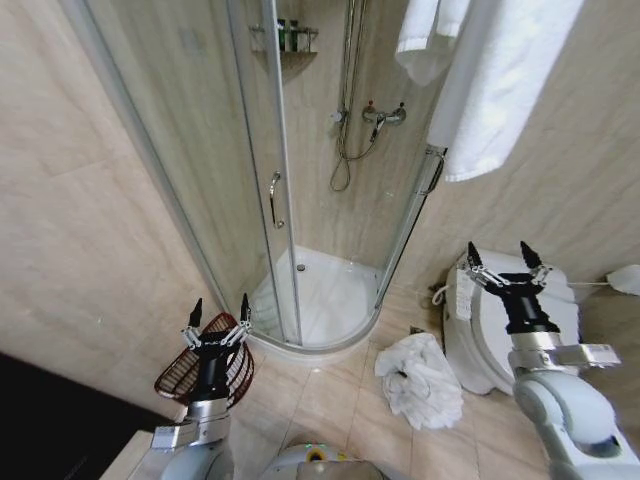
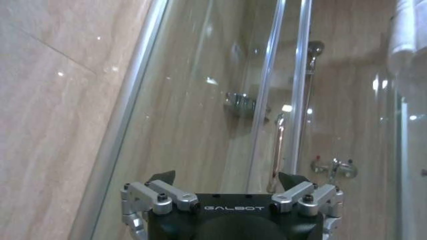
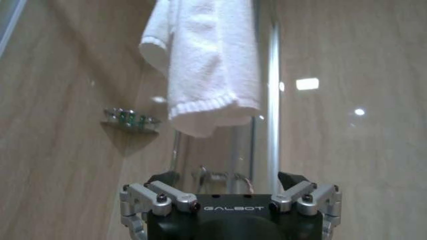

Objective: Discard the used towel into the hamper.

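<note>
From the head view, your used towel [image 1: 420, 380] lies crumpled on the floor beside the toilet [image 1: 500, 320] — well apart from the hamper [image 1: 205, 365] behind the left gripper [image 1: 219, 312]. Both grippers, the right gripper [image 1: 505, 262] too, are spread wide and empty. In the 2 wrist views you face walls, so a blind reach may snag the hanging towel [image 3: 200, 65].

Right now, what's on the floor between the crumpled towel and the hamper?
Head view: bare tile between the towel and the hamper, with the shower tray's curved rim just behind. Left pincer hovers over the hamper.
</note>
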Available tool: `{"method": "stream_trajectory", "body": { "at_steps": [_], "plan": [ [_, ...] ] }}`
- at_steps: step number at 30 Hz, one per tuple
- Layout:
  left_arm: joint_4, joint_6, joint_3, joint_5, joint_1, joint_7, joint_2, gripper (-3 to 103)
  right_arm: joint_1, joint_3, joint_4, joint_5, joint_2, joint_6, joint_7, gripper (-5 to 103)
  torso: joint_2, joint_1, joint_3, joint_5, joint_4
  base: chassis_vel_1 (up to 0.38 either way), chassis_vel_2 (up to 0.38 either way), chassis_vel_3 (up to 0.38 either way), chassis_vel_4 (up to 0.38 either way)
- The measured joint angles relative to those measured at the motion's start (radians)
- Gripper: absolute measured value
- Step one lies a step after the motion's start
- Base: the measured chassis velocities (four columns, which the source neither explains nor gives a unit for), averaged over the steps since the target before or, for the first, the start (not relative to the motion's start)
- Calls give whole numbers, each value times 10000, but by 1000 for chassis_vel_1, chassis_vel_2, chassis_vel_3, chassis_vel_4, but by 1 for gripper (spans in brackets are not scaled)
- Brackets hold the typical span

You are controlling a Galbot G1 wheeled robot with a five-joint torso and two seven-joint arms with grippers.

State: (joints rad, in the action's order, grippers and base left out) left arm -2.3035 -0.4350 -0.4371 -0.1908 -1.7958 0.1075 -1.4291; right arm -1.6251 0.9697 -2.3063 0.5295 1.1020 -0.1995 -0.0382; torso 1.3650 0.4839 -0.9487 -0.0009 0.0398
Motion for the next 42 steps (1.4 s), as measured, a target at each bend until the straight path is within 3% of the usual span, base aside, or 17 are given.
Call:
{"method": "stream_trajectory", "body": {
  "at_steps": [1,5,11,12,15,17,19,20,24,25,29,30,32,34,42],
  "plan": [
    [11,0,-9,0,0,0,-5,100,-21,-10,-202,-42,-1,32,-41,100,-2,6,-2,15,3,-144,169,76,-79],
    [70,0,-23,-1,25,-6,-12,100,-14,308,-990,-87,-246,503,-403,100,-3,3,-1,8,-11,-99,76,27,-44],
    [229,1,-17,-8,117,-6,-13,100,79,1517,-1956,733,-1200,1594,-972,100,4,-13,4,0,-8,21,4,-75,-8],
    [259,1,9,-10,139,-6,-14,100,155,2003,-1997,1144,-1603,1872,-1069,100,6,-17,6,18,-8,92,-51,-19,23],
    [330,1,91,-10,181,-9,-19,100,411,3214,-1990,2062,-2839,2237,-1126,100,5,-13,4,5,-2,56,-15,-10,16],
    [353,0,124,-2,185,-13,-22,100,515,3550,-1861,2303,-3252,2286,-1133,100,5,-12,4,3,-1,0,0,0,0],
    [401,-20,198,34,185,-25,-48,100,698,4161,-1442,2775,-4053,2377,-1139,100,3,-6,2,14,-7,0,0,0,0],
    [401,-20,198,34,185,-25,-48,100,698,4161,-1442,2775,-4053,2377,-1139,100,3,-6,2,14,-7,0,0,0,0],
    [525,-81,362,149,166,-64,-127,100,919,5068,-754,3634,-5356,2652,-1158,100,2,-5,0,16,-6,0,0,0,0],
    [525,-81,362,149,166,-64,-127,100,919,5068,-754,3634,-5356,2652,-1158,100,2,-5,0,16,-6,0,0,0,0],
    [642,-102,536,269,185,-79,-174,100,1247,5872,300,4406,-6942,2845,-1164,100,2,-7,1,7,-6,0,0,0,0],
    [642,-102,536,269,185,-79,-174,100,1247,5872,300,4406,-6942,2845,-1164,100,2,-7,1,7,-6,0,0,0,0],
    [643,-143,583,304,193,-78,-227,100,1484,6055,796,4670,-7579,2903,-1185,100,2,-7,1,-1,-3,0,0,0,0],
    [627,-199,589,295,205,-79,-250,100,1514,6083,779,4799,-7639,2963,-1241,100,2,-6,1,4,-1,0,0,0,0],
    [339,-118,298,161,270,-180,-110,100,1291,5754,27,4859,-6771,3021,-1281,100,24,4,-9,15,-9,0,0,0,0]
  ]
}}
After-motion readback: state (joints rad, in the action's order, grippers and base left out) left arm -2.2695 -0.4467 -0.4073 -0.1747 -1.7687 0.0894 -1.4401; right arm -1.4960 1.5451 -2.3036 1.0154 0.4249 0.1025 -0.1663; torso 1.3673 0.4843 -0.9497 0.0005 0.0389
